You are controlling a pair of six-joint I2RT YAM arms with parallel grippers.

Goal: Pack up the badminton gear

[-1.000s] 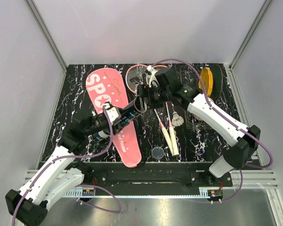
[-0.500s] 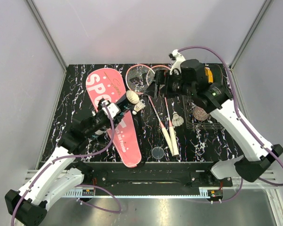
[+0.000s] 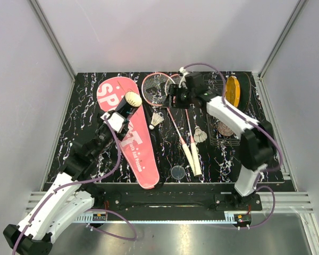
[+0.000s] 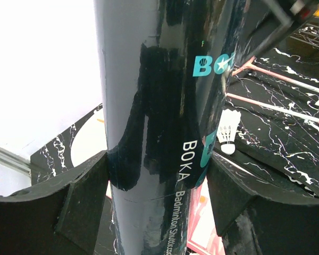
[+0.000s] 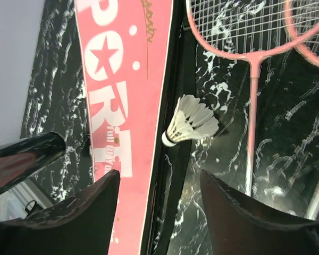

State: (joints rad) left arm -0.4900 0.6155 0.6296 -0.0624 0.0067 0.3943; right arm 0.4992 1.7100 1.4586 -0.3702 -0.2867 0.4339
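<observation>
My left gripper (image 3: 118,118) is shut on the black tube (image 3: 128,103), tilted over the pink "SPORT" cover (image 3: 128,139), its open mouth up. In the left wrist view the tube (image 4: 149,106) fills the gap between my fingers (image 4: 85,191). My right gripper (image 3: 173,99) is open and empty above the racket heads (image 3: 157,87). In the right wrist view one shuttlecock (image 5: 194,123) lies between the cover (image 5: 125,69) and a racket (image 5: 250,95). It lies beside the cover's edge (image 3: 157,121). A second shuttlecock (image 3: 201,134) lies by the racket handles (image 3: 192,154).
A yellow oval disc (image 3: 233,91) stands at the back right. A small clear cup (image 3: 177,171) sits near the front edge. A round pinkish thing (image 3: 226,128) lies on a black wire grid (image 3: 223,139) at the right.
My right gripper has pulled away from the tube's mouth to the back, over the racket heads. My left gripper has swung the tube left over the cover. A shuttlecock now lies uncovered beside the cover.
</observation>
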